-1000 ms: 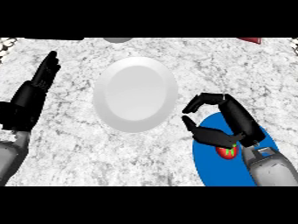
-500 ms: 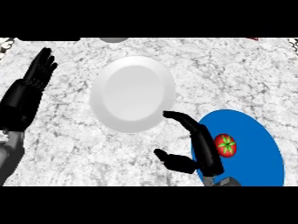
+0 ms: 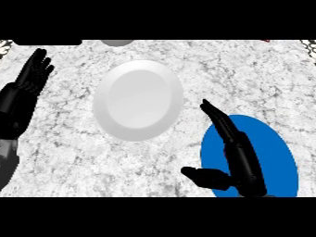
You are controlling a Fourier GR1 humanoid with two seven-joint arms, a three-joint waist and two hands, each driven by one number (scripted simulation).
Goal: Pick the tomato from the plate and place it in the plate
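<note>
Head view gives you the marbled grey surface point(image 3: 64, 157) filling the frame, and two plates lie flat on it. Your white plate point(image 3: 138, 99) sits toward the far edge, about midway between the left and right edges, and nothing rests on it that you can see. Your blue plate point(image 3: 273, 152) lies near the right part of the near edge, just beside the white plate but not touching it.

Look at your right hand point(image 3: 239, 157): it lies over the blue plate's left half, fingers straight and together, pointing up toward the far edge and a little left, with the tips reaching just past the blue rim onto the bare surface between the two plates. Its thumb point(image 3: 201, 176) sticks out to the left, apart from the fingers, over the surface beside the blue plate. Nothing is clasped in it.

Your left hand point(image 3: 30, 81) rests open at the left edge, fingers straight and pointing toward the far edge, well apart from both plates.

You cannot see the tomato in this view. The right hand hides part of the blue plate, so whether it lies under that hand cannot be told.
</note>
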